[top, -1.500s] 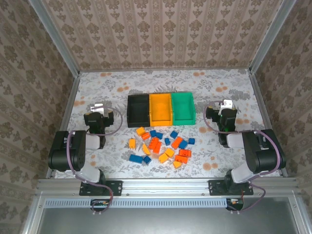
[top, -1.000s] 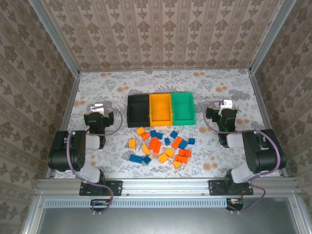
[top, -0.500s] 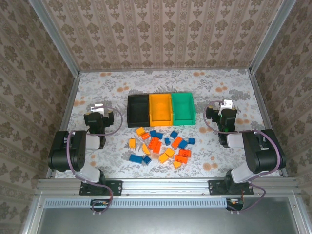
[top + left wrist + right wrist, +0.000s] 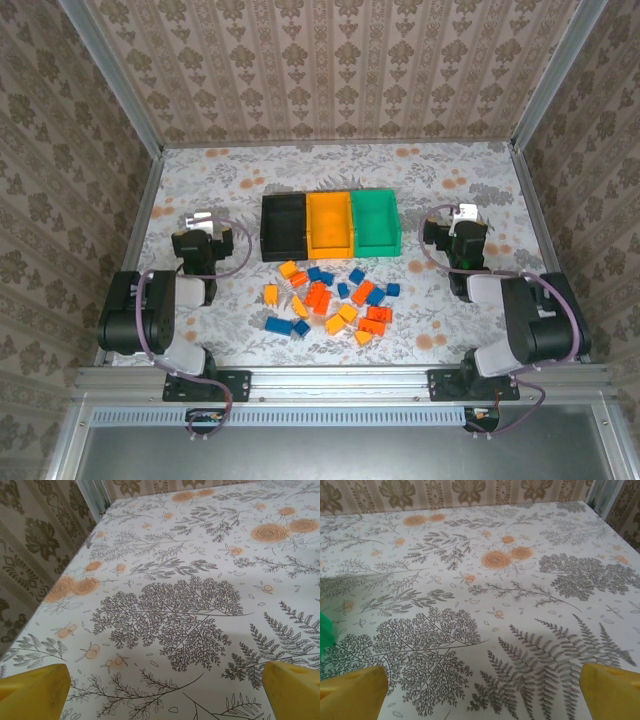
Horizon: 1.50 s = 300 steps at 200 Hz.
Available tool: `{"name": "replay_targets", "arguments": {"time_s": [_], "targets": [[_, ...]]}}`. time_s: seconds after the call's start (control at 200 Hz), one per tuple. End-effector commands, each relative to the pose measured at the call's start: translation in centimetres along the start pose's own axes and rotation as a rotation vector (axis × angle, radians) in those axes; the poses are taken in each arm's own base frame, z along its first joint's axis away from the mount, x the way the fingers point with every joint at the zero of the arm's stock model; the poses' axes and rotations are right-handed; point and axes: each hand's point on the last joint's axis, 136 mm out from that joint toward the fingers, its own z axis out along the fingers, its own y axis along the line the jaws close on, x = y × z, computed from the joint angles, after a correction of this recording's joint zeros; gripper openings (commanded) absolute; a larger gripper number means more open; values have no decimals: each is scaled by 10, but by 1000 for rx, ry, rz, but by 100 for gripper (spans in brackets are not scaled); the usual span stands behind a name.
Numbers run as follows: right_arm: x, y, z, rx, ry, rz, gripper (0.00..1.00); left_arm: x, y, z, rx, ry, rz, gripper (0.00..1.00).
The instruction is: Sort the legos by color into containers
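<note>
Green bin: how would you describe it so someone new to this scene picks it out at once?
On the floral table, three open-top bins stand joined in a row just beyond the scattered legos. The green bin is at the row's right end, beside the orange-yellow bin; the black bin is at the left end.

Three containers (image 4: 352, 192) stand joined in a row at the table's (image 4: 200, 180) middle: one black bin (image 4: 283, 228), one orange-yellow bin (image 4: 330, 225), one green bin (image 4: 375, 222). Between them and the near edge lie roughly twenty-two legos (image 4: 362, 292): about nine blue bricks (image 4: 279, 325), seven yellow-orange bricks (image 4: 271, 294) and six red-orange bricks (image 4: 318, 295).
</note>
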Motion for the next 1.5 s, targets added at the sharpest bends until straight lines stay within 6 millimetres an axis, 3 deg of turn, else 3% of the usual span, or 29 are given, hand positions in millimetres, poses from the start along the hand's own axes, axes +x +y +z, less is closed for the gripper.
{"name": "replay_targets", "arguments": {"time_s": [0.0,0.12,0.2,0.29,0.385,0.455,0.535,0.75,0.91,1.125,1.245,1.395,1.495], "targets": [[-49,-10,-16,49,-37,36,100,-35,9,-12,-90,-37,7,100],[-68,-12,-29,76,-51,62,100,-71,18,-29,-120,-89,-31,100],[-76,-15,-36,134,-53,81,100,-97,28,-44,-137,-154,-141,100],[-76,-31,-38,243,-19,232,100,-117,41,-55,-136,-232,-342,100],[-64,-38,-44,295,86,444,100,-111,67,-63,-187,-194,-626,100],[-51,-41,-47,320,152,521,100,-87,84,-69,-238,-97,-900,100],[-48,-27,-41,228,167,515,100,-94,84,-72,-135,-106,-941,100],[-32,-3,-50,119,255,536,100,-105,57,-72,98,-64,-982,100],[-8,28,-65,10,398,439,100,-108,29,-80,229,-9,-974,100],[38,80,-91,-93,576,203,100,-75,-28,-111,315,198,-839,100],[73,107,-102,-144,676,154,92,-57,-53,-123,394,251,-809,100],[100,126,-107,-140,712,165,83,-42,-71,-133,436,291,-748,100],[108,125,-107,-94,704,161,72,-30,-78,-135,446,319,-734,100]]}}
